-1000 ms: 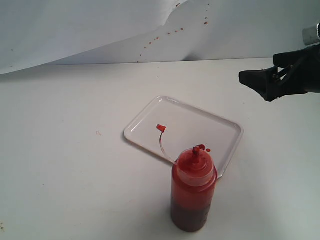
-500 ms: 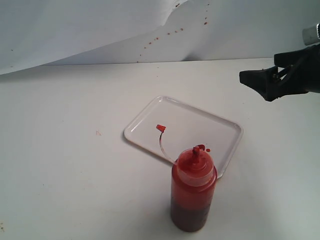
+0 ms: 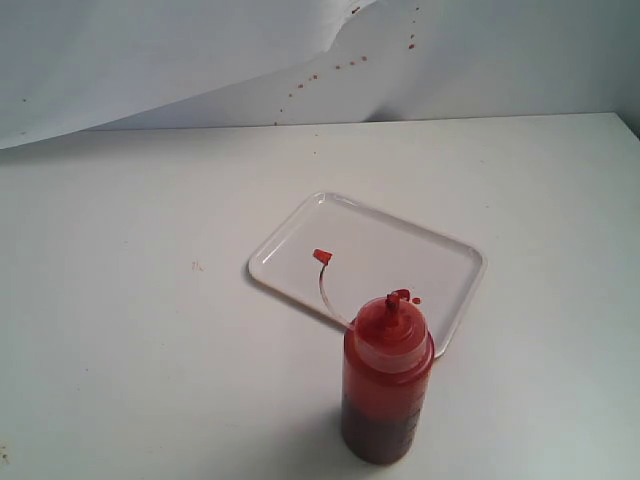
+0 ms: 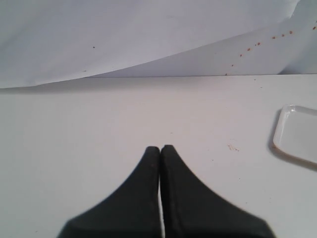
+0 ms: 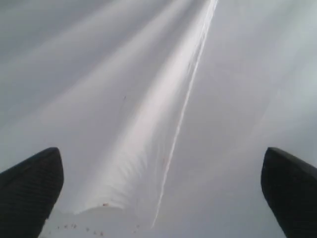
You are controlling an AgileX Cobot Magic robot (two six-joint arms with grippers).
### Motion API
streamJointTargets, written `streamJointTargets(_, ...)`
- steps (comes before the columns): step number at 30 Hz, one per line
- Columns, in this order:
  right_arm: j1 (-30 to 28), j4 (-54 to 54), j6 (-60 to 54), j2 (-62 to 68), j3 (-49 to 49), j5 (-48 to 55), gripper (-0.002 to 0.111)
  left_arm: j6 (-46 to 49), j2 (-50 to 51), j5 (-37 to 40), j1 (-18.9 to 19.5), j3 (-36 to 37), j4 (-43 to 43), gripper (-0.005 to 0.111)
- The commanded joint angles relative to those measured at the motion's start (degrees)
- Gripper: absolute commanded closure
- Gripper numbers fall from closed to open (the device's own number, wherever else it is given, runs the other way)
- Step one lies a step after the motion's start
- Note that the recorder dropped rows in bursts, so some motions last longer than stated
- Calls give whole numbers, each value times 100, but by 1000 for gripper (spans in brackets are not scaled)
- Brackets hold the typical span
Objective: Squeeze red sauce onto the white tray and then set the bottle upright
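The bottle stands upright on the table just in front of the white tray, its red cone nozzle up. Its small red cap dangles on the clear tether over the tray. A few drops of red sauce lie on the tray behind the nozzle. Neither gripper shows in the exterior view. In the left wrist view my left gripper is shut with nothing in it, above bare table, and a corner of the tray shows at the edge. My right gripper stands wide open, facing only the paper backdrop.
A creased white paper backdrop with small dried reddish specks hangs behind the table. The white table spreads to the left of the tray, with a faint mark on it.
My right gripper, at the right edge of the exterior view in both earlier frames, has pulled out of that view. The bottle, cap and tray have not moved.
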Motion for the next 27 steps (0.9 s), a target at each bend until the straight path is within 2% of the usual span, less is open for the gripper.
streamJointTargets(1,-5,32,21,-695,-43,-13,3,-42,-24,-41,17,28,-43,107)
streamJointTargets(8,-5,32,21,-1401,-43,-118,3,-42,-24,-41,17,28,-43,107)
streamJointTargets(12,-5,32,387,-1481,-43,-98,3,-42,-24,-41,17,28,-43,107)
streamJointTargets(14,-5,-1298,1352,-1500,-43,-399,3,-42,-24,-41,17,28,-43,107)
streamJointTargets(15,-5,-2354,2398,-1513,-43,-548,3,-42,-24,-41,17,28,-43,107)
streamJointTargets(19,-5,-7003,8047,-1513,33,-797,3,-42,-24,-41,17,28,-43,107)
streamJointTargets(21,-5,-8598,10110,-1513,256,-1006,3,-42,-24,-41,17,28,-43,107)
streamJointTargets(23,-5,-9365,10920,-1513,574,-1291,3,-42,-24,-41,17,28,-43,107)
streamJointTargets(27,-5,-9748,10996,-1851,1607,-2331,3,-42,-24,-41,17,28,-43,107)
